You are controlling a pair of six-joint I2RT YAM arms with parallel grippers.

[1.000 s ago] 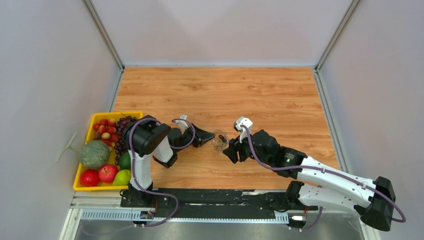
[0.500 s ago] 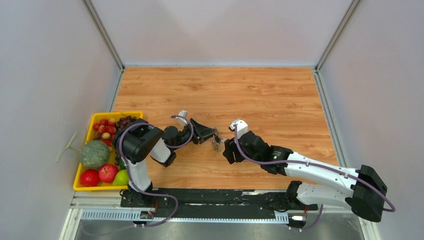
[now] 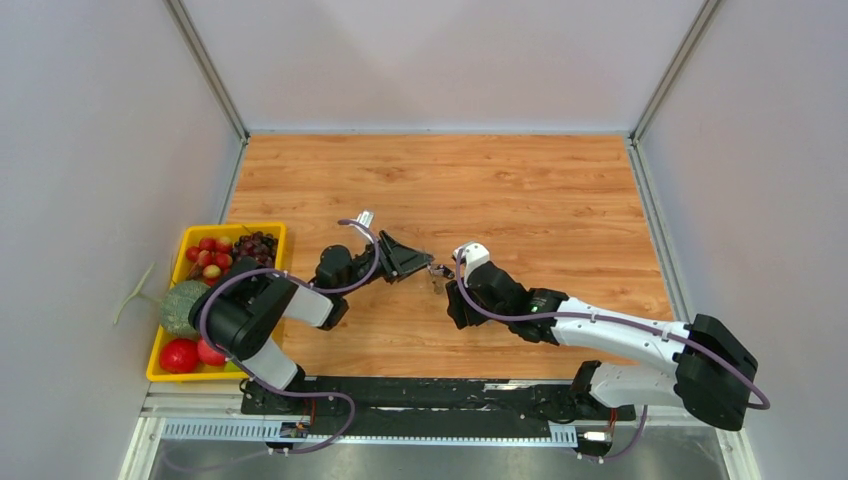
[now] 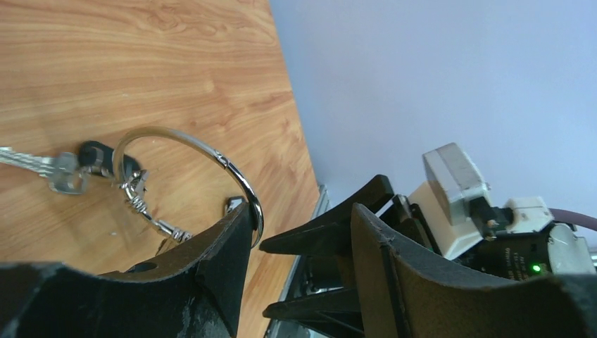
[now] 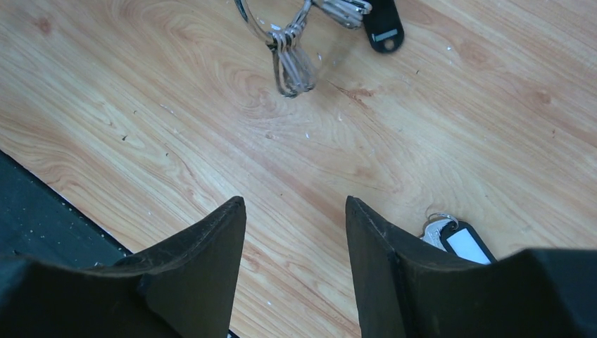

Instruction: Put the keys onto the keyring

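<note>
The keyring [image 3: 437,272] is a thin silver ring with small silver keys, hanging in the air between my grippers. In the left wrist view the keyring [image 4: 184,141] runs behind the tip of one of my fingers [image 4: 218,253]; whether they touch is unclear. A black-headed key [image 4: 95,151] lies by the ring's cluster. My left gripper [image 4: 299,211] is open, and it also shows in the top view [image 3: 418,263]. My right gripper [image 5: 296,204] is open above bare wood, just short of the keyring [image 5: 285,49]. One black-headed key [image 5: 384,24] lies by the ring. Another key [image 5: 461,243], with a white label, lies beside my right finger.
A yellow tray [image 3: 230,227] of fruit stands at the left edge of the table, beside the left arm. Grey walls close in the wooden table on three sides. The black base rail [image 3: 430,390] runs along the near edge.
My left arm has risen, and its fingers have opened wider by the keyring. My right gripper has come down closer to the table. The ring has shifted slightly away.
</note>
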